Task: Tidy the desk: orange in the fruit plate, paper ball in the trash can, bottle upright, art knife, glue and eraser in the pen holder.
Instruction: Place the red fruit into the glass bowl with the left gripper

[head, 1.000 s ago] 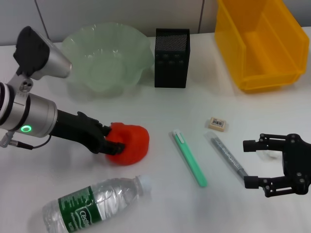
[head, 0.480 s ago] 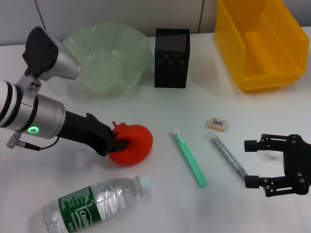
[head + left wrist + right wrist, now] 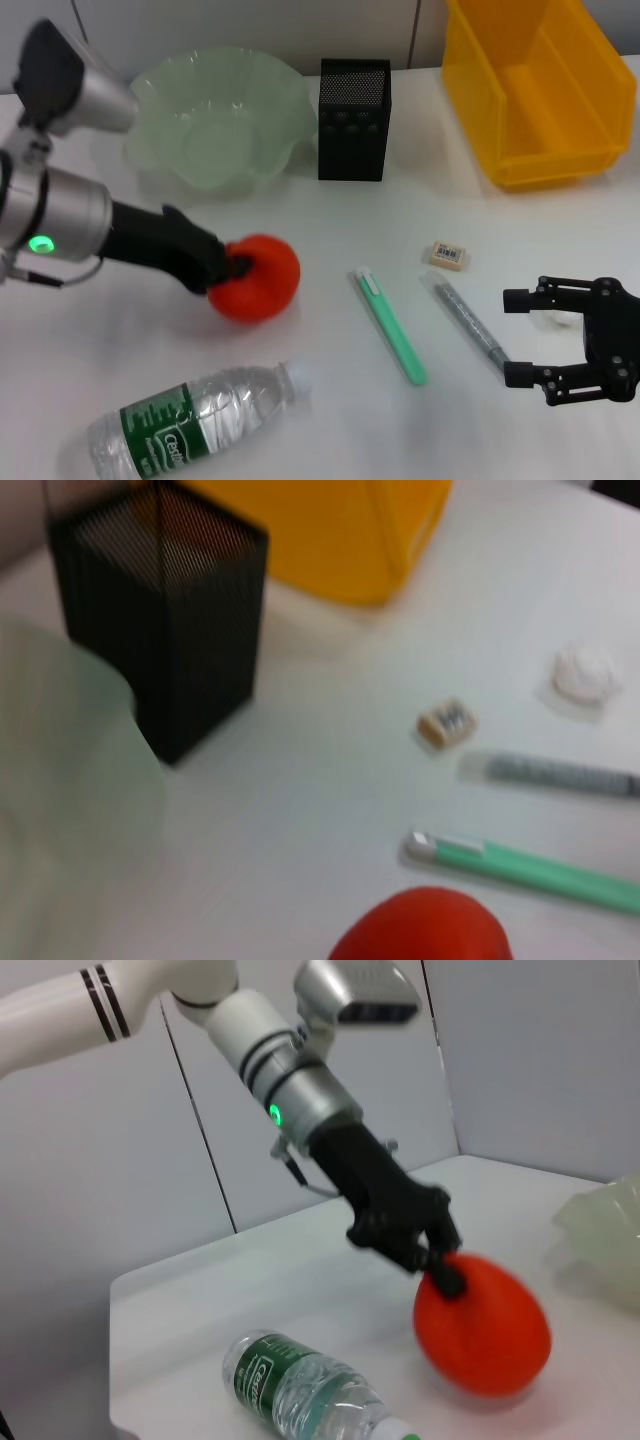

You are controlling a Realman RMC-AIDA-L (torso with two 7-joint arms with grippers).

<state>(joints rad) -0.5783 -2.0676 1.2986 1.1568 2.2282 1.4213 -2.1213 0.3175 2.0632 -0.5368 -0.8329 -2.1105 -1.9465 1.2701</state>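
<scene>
Now, left hand [image 3: 232, 268] gripping orange [image 3: 258, 277]

The bottle [image 3: 190, 418] has a green label reading roughly "Cestbon"; the eraser [image 3: 446, 254] bears an unreadable barcode.

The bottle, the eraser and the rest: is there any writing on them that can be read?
"Cestbon", partly legible, in white on the green label of the bottle lying on its side.
Barcode on the eraser: too small to read.
Orange in the left gripper, pen holder, trash can: no text visible.
</scene>
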